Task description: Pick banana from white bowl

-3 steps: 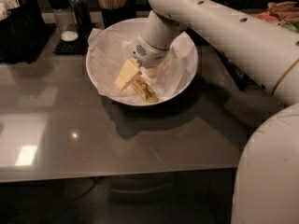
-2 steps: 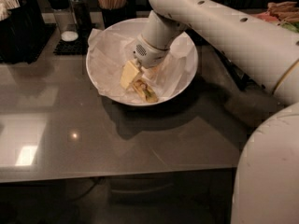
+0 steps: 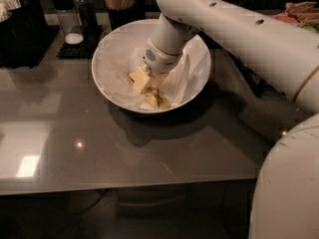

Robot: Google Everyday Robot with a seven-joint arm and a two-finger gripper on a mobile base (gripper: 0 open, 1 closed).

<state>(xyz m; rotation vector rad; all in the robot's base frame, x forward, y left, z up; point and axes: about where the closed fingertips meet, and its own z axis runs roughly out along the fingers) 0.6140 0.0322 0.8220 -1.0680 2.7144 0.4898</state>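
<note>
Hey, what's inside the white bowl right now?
Crumpled white paper lines the white bowl; the banana lies in it, with the hand down against it. The paper covers the bowl's bottom, and the hand hides part of the banana.

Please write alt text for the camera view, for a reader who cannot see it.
A white robot arm reaches into a white bowl on a grey table; its gripper is low inside, at a speckled banana lying on crumpled paper.
</note>
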